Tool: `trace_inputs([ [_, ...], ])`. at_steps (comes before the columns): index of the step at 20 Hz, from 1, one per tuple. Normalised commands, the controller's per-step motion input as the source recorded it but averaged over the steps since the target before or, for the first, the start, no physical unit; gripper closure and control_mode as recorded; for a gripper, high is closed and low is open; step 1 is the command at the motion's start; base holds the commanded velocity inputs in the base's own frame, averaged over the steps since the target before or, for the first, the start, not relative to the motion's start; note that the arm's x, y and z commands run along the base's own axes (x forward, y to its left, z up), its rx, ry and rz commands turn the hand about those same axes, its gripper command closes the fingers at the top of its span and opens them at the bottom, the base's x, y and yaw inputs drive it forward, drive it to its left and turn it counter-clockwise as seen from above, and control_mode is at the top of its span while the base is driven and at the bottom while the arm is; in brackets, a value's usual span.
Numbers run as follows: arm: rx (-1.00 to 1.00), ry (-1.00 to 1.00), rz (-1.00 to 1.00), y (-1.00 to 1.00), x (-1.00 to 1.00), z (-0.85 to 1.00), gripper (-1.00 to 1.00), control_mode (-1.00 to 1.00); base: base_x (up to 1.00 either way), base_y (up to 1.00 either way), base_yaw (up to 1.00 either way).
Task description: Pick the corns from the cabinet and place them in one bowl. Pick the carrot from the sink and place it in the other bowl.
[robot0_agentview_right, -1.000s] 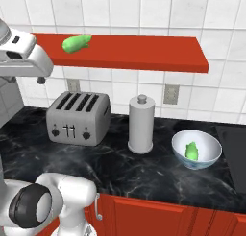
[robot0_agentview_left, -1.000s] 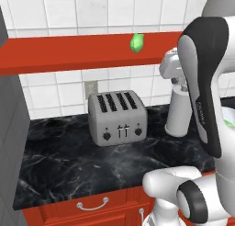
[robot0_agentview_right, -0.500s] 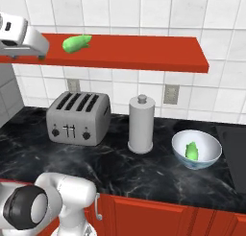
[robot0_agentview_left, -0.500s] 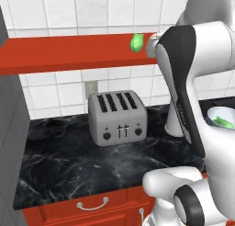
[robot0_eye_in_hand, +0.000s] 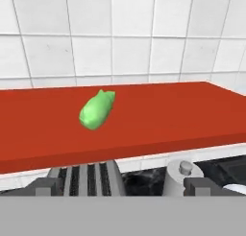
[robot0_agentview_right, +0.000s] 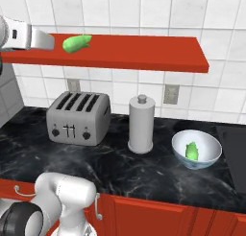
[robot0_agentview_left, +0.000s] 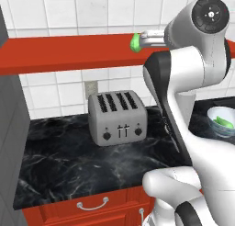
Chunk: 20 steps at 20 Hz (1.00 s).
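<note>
Moved: since a moment ago the arm has swung up and across, and the gripper (robot0_agentview_right: 48, 41) now sits level with the red shelf, still well short of the corn.
Gripper: its two fingers are spread as wide as they go, with nothing between them.
Corn on shelf: one green corn (robot0_eye_in_hand: 96, 110) lies on the cabinet board (robot0_eye_in_hand: 158, 120), well ahead of the fingertips (robot0_eye_in_hand: 45, 186) and not touching them.
Corn in bowl: the other corn (robot0_agentview_right: 192, 151) lies inside the pale bowl (robot0_agentview_right: 209, 155) on the black counter (robot0_agentview_right: 120, 170).
Toaster: the grey toaster (robot0_agentview_right: 78, 117) stands under the shelf.
Paper roll: the grey roll holder (robot0_agentview_right: 141, 123) stands between the toaster and the bowl.
</note>
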Motion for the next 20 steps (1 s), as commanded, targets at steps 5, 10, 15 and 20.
trace_inputs([
  [5,-0.01,0.00,-0.01,0.00,0.00,0.25,-1.00,-1.00,0.00,0.00,0.00],
  [10,0.04,0.02,0.02,0.00,0.00,0.32,-1.00,-1.00,0.00,0.00,0.00],
  [15,0.15,0.09,0.16,0.00,0.00,0.02,-1.00,-1.00,0.00,0.00,0.00],
  [20,0.14,0.07,0.19,0.00,0.00,-0.02,-1.00,-1.00,0.00,0.00,0.00],
])
